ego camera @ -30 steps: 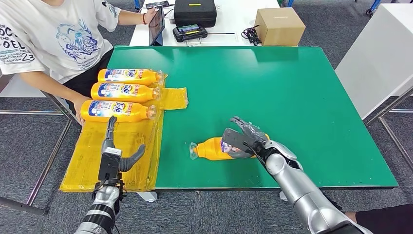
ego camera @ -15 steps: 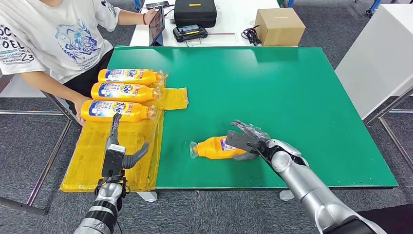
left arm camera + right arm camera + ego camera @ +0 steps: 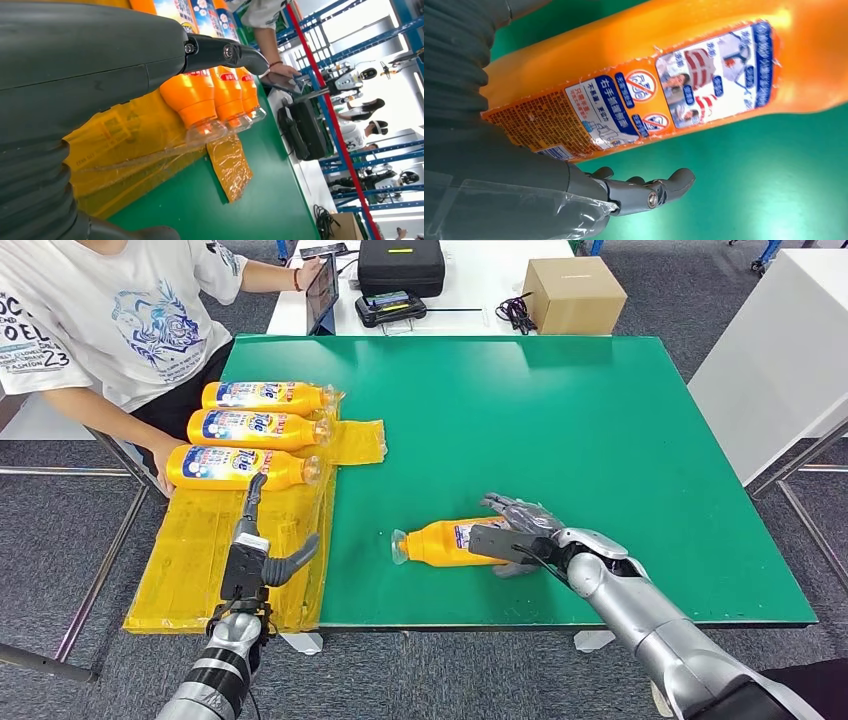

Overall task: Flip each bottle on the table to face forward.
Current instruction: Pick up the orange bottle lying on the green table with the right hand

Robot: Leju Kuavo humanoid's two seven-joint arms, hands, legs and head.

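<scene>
Right hand (image 3: pixel 515 537) lies over the base end of an orange bottle (image 3: pixel 440 543), fingers spread around it; whether it grips cannot be told. Bottle lies on its side on the green table (image 3: pixel 600 430), back label showing, cap toward the yellow sheet (image 3: pixel 190 550). Left hand (image 3: pixel 255 558) hovers over that sheet, fingers apart, empty, near three labelled bottles (image 3: pixel 255 427) lying side by side.
</scene>
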